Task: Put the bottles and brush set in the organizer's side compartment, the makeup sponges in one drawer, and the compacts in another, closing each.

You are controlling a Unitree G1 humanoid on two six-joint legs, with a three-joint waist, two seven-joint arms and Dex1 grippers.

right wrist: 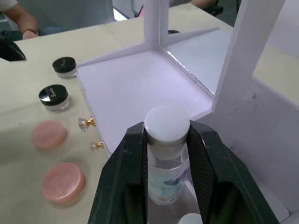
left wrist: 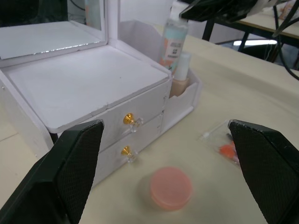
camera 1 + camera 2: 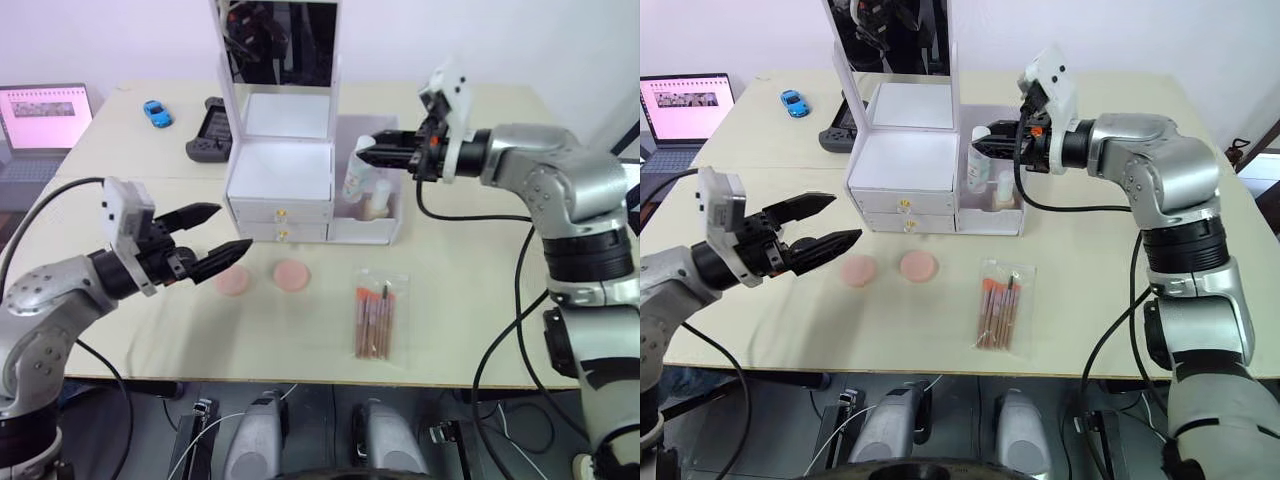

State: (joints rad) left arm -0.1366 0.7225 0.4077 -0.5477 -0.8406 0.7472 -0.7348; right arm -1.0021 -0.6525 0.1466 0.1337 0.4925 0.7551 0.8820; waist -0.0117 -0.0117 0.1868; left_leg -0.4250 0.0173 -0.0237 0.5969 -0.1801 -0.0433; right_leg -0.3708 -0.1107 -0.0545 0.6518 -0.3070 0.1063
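Right fingers clamped on a bottle at the organizer's side compartment; left fingers spread wide in front of the drawers.

Nearest you, in front of the organizer [image 3: 280,170], the brush set [image 3: 375,320] lies on the worktop [image 3: 470,300] in a clear sleeve, orange tips showing. Just before the drawers sit two pink round makeup sponges, and your left gripper [image 3: 213,243] hovers beside them, holding nothing. Both drawers are shut, each with a gold knob. In the side compartment, your right gripper [image 1: 163,154] grips a clear bottle [image 1: 165,173] with a white cap by the cap; a smaller beige bottle [image 3: 379,200] stands beside it. Two black-lidded jars [image 1: 55,96] show in the right wrist view. The organizer's base hides the bottles' lower parts.
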